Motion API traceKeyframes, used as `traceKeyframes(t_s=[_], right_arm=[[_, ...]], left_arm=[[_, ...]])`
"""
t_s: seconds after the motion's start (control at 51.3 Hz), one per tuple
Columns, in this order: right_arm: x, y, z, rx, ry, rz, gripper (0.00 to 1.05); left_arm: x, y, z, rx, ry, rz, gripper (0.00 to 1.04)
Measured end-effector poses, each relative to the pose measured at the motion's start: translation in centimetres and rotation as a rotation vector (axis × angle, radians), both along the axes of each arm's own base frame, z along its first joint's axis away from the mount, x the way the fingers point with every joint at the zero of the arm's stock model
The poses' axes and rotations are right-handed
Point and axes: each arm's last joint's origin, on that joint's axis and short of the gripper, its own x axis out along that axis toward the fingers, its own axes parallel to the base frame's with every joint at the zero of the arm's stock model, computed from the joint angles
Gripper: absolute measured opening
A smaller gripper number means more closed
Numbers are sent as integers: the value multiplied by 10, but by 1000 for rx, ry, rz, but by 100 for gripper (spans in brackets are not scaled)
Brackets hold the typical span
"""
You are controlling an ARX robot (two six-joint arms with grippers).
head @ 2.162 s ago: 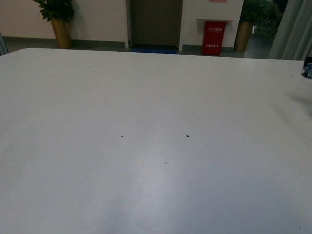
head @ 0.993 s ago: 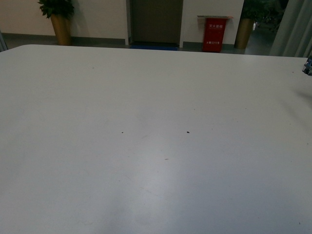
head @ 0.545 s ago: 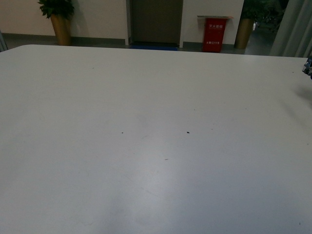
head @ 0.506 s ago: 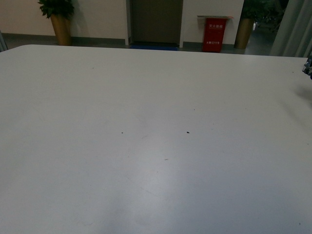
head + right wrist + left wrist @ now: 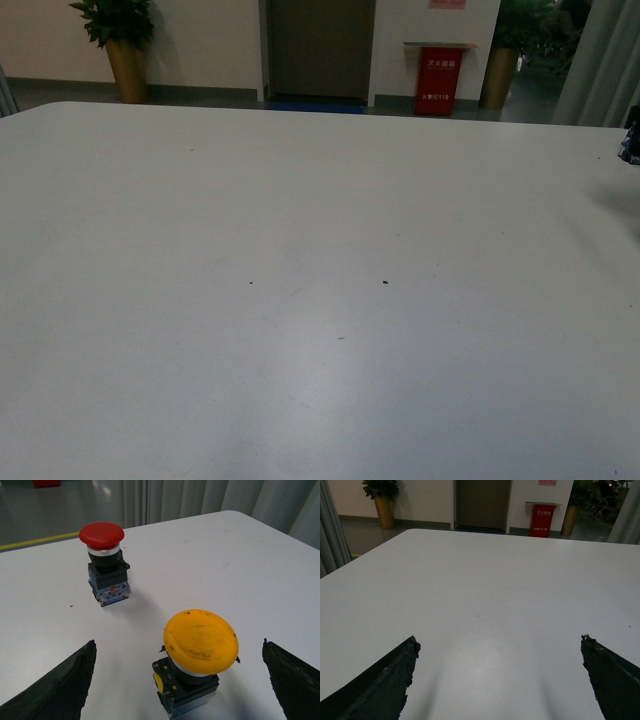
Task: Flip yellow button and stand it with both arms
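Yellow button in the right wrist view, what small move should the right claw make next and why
Probably ease the right claw forward and down around the yellow button. Its fingers are spread wide, with the button between them but untouched, standing cap up on the table. The red button stands farther off. The left claw is open over bare table.

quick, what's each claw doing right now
Left claw: open, holding nothing, over the bare table.
Right claw: open, holding nothing, its fingers on either side of the yellow button.
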Motion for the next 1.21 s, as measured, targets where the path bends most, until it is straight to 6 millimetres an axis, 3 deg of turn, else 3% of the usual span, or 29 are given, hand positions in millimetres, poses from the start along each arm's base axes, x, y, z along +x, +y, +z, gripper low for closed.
traceKeyframes(t_s=[0.39, 0.682, 0.935, 1.208], right_arm=[[-20, 11, 46, -8, -82, 53, 97], [-50, 21, 85, 161, -116, 263, 97], [-89, 21, 116, 381, -209, 454, 97], [-146, -5, 116, 698, -285, 598, 97]], left_arm=[[0, 0, 0, 0, 0, 0, 98], [0, 0, 0, 0, 0, 0, 98], [0, 0, 0, 0, 0, 0, 98], [0, 0, 0, 0, 0, 0, 98]])
